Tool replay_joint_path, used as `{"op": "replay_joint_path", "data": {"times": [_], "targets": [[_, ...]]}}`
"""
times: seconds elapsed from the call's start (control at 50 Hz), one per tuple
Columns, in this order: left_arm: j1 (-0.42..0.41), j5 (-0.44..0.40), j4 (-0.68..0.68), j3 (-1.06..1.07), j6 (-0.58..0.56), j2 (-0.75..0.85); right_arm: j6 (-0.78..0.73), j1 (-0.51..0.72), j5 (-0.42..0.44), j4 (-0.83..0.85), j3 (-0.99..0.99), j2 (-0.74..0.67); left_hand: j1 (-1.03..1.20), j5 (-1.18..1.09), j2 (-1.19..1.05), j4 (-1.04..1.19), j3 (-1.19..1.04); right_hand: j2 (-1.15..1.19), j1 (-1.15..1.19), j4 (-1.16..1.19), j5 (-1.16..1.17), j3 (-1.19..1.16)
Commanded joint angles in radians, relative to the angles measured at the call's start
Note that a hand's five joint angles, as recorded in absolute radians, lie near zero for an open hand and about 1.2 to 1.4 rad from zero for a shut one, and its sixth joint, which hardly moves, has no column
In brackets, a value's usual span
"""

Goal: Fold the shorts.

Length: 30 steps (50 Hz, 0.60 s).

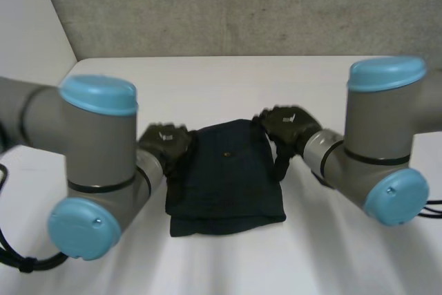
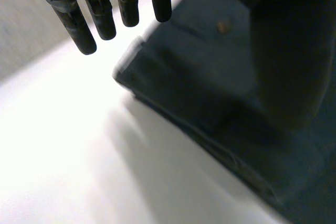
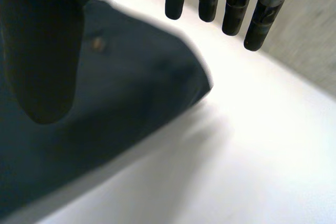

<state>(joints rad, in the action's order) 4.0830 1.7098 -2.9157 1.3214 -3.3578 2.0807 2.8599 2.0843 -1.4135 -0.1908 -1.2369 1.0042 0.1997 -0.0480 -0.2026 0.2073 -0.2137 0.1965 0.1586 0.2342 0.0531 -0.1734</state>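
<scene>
Dark navy shorts (image 1: 226,181) lie folded into a compact stack on the white table (image 1: 221,88), between my two hands. My left hand (image 1: 166,144) hovers at the stack's left edge, open, its straight fingers (image 2: 86,22) above bare table just off a corner of the shorts (image 2: 210,93). My right hand (image 1: 289,126) hovers at the stack's right edge, open too, with straight fingers (image 3: 231,9) over the table beyond the cloth's corner (image 3: 121,93). Each thumb hangs over the cloth. Neither hand holds anything.
A grey wall (image 1: 235,5) stands behind the table's far edge. White tabletop spreads around the shorts on every side. My two arms (image 1: 97,164) (image 1: 383,150) flank the cloth close to the front.
</scene>
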Motion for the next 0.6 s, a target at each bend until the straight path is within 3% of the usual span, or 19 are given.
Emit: {"op": "replay_joint_path", "data": {"times": [0.02, 0.14, 0.26, 0.36, 0.6], "targets": [[0.017, -0.002, -0.010, -0.047, 0.008, -0.290, 0.078, -0.052, -0.071, 0.096, -0.030, 0.244, 0.005, 0.018, -0.002, -0.003, 0.009, -0.022, 0.016, -0.060, -0.053, -0.001], [0.121, -0.045, 0.012, -0.096, 0.029, -0.442, 0.101, -0.173, -0.199, 0.071, -0.036, 0.447, 0.005, 0.018, -0.002, -0.003, 0.009, -0.022, 0.016, -0.060, -0.053, -0.001], [0.209, -0.156, 0.171, -0.132, 0.105, -0.490, 0.105, -0.214, -0.196, -0.021, -0.044, 0.499, -0.013, 0.035, 0.016, -0.020, 0.027, -0.022, 0.016, -0.060, -0.053, -0.001], [0.226, -0.203, 0.210, -0.145, 0.166, -0.495, 0.105, -0.214, -0.193, -0.033, -0.044, 0.514, -0.010, 0.033, 0.013, -0.017, 0.024, -0.022, 0.016, -0.060, -0.053, -0.001], [0.234, -0.200, 0.210, -0.136, 0.173, -0.493, 0.111, -0.213, -0.191, -0.038, -0.058, 0.514, -0.024, 0.047, 0.027, -0.032, 0.038, -0.022, 0.016, -0.060, -0.053, -0.001]]}}
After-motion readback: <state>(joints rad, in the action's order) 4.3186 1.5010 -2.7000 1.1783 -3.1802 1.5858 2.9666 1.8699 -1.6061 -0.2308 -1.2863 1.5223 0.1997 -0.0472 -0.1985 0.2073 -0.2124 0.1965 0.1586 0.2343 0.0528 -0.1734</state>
